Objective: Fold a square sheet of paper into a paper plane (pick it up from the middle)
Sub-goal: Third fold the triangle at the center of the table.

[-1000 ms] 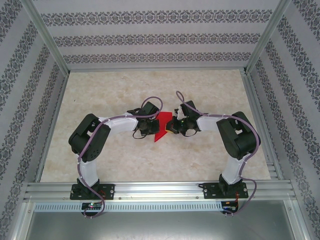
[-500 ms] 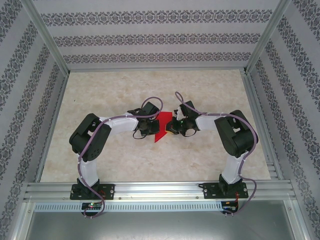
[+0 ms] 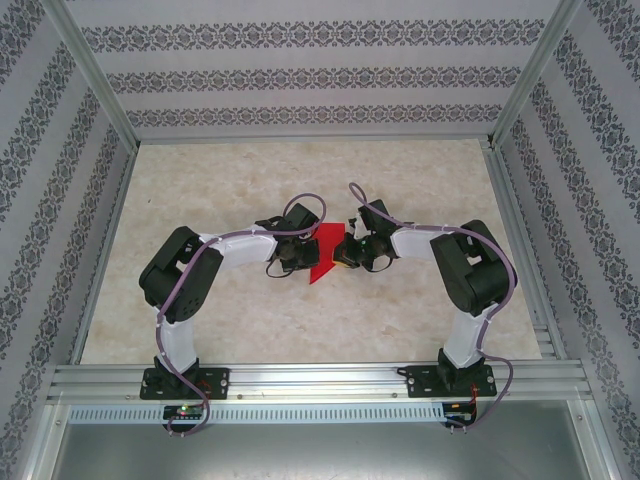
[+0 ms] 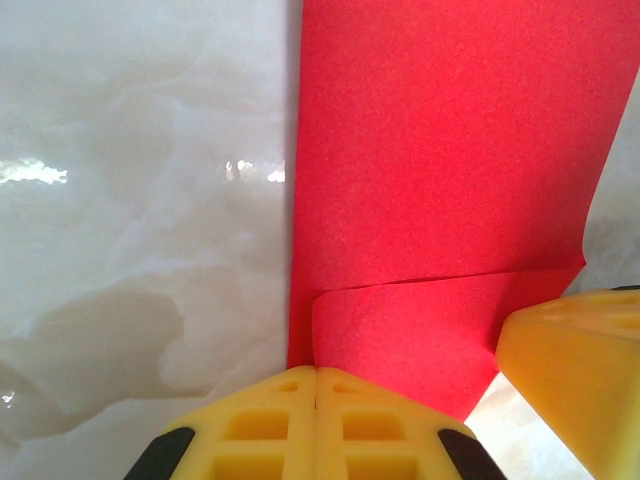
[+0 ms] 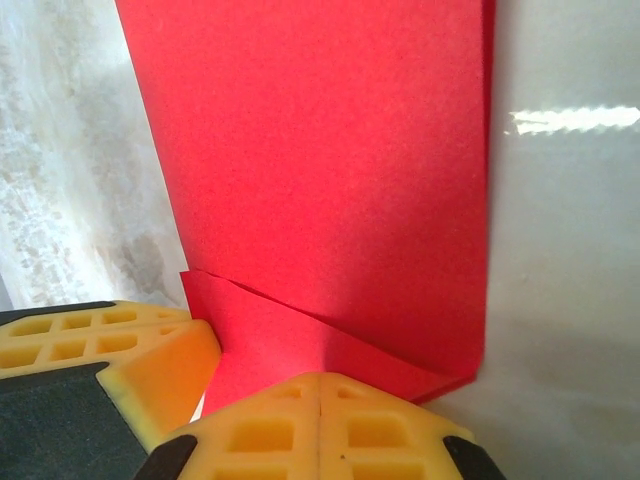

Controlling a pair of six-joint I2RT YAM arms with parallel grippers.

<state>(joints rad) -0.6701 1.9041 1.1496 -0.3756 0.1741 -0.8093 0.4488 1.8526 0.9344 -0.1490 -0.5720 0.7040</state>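
Note:
The square sheet of paper [image 3: 322, 256], bright red, lies partly folded on the marble tabletop between my two grippers. In the left wrist view the sheet [image 4: 440, 150] has a smaller flap [image 4: 410, 330] lying over it. My left gripper [image 4: 316, 370] is shut, its yellow tips touching that flap's edge. My right gripper [image 5: 318, 378] is also shut, its tips against a folded layer of the sheet [image 5: 320, 150]. No paper shows between the right pair of jaws, but the left pair seems to pinch a layer. From above, the left gripper [image 3: 303, 250] and right gripper [image 3: 342, 250] face each other across the sheet, very close together.
The beige marble table [image 3: 230, 320] is fenced by aluminium rails [image 3: 310, 380] and patterned walls. The right gripper's yellow finger [image 4: 580, 370] crowds the left wrist view, and the left gripper's finger [image 5: 100, 350] crowds the right wrist view.
The right arm has edged slightly left toward the left gripper. Both grippers stay shut at the red sheet, which has barely moved.

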